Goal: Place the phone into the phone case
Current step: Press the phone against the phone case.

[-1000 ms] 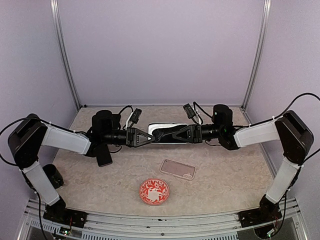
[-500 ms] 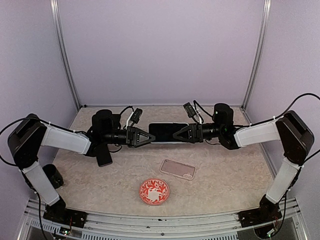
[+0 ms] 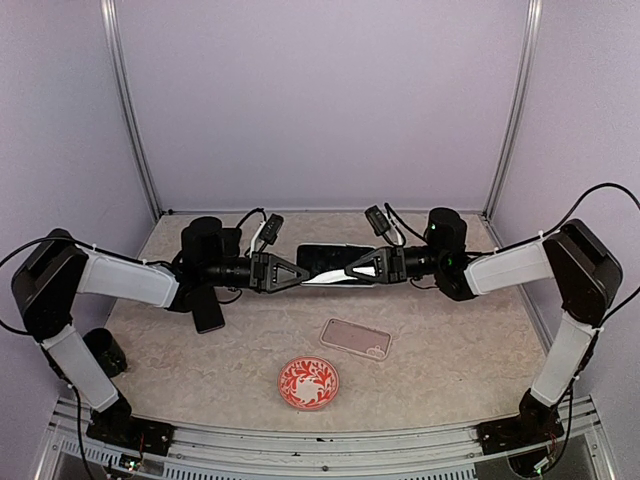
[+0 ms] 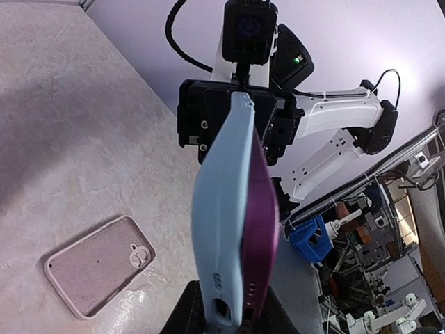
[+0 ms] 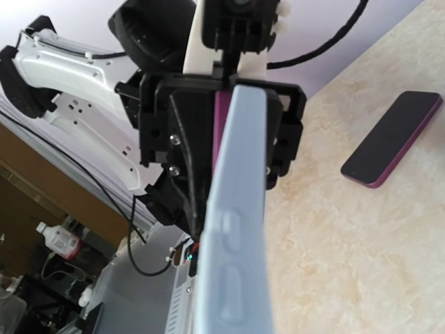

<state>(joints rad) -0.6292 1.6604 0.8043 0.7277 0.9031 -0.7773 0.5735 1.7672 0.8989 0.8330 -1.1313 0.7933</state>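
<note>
The left gripper [image 3: 303, 272] and right gripper [image 3: 348, 270] each pinch one end of the blue case [image 4: 222, 209], holding it above the back of the tabletop [image 3: 450, 350]. The purple phone [image 4: 265, 223] bulges from it along one long edge, so squeeze there evenly, without twisting. The phone's long axis runs level, gripper to gripper, turned nearly on edge.

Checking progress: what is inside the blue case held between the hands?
A purple phone, one edge bulging out of the case. Its ends are covered, so full seating cannot be seen.
</note>
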